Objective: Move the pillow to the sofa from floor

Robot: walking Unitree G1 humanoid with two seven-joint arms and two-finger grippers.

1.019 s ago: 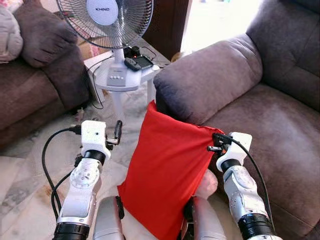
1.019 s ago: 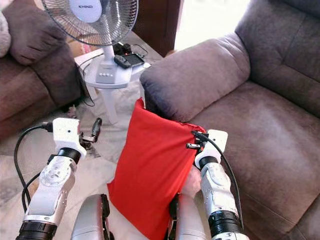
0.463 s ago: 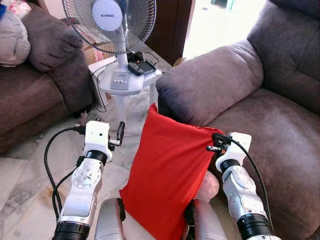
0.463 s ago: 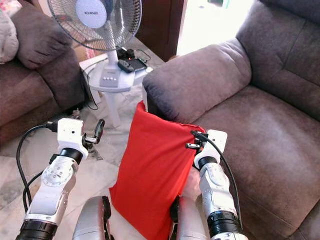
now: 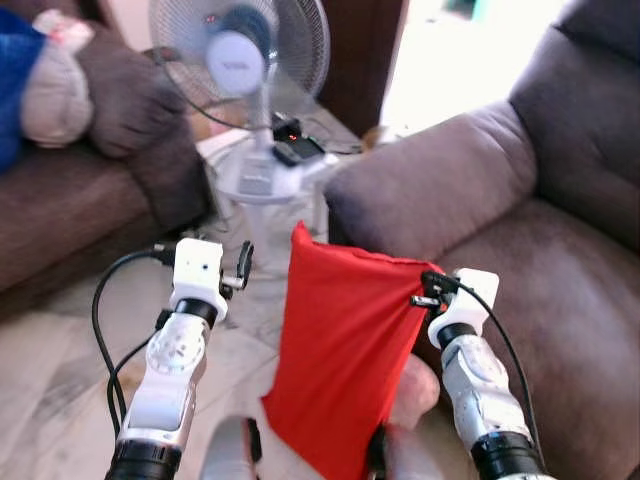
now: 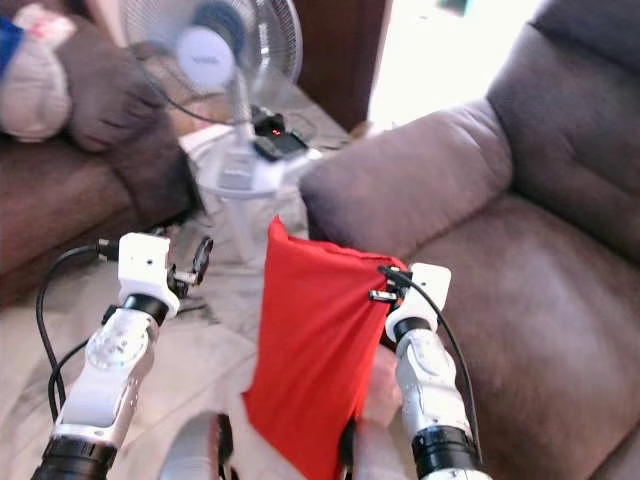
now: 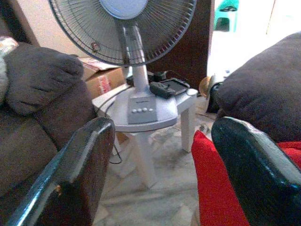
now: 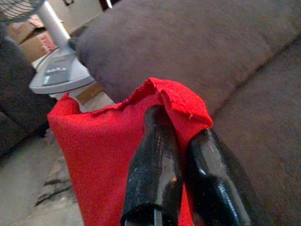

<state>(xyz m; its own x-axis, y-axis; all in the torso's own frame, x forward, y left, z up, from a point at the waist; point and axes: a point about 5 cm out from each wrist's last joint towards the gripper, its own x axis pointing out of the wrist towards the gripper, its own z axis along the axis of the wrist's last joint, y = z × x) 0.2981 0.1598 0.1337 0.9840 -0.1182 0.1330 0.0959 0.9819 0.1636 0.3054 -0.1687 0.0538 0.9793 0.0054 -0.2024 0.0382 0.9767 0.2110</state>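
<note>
Pillow [image 5: 345,360] hangs limp and light, soft red cloth pinched at one top corner by right tool [image 8: 181,141]; left tool [image 7: 160,155] open, empty.

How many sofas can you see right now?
2. One grey-brown sofa is on the right, beside the red pillow pinched at its corner by the right hand. The other sofa is on the left, beside the fan.

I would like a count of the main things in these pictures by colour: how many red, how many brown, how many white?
Red: 1, the red fabric pillow.
Brown: 2, the brown plush sofa on the right and the brown plush couch on the left.
White: 2, the white pedestal fan and the white plastic side table.
Total: 5.
</note>
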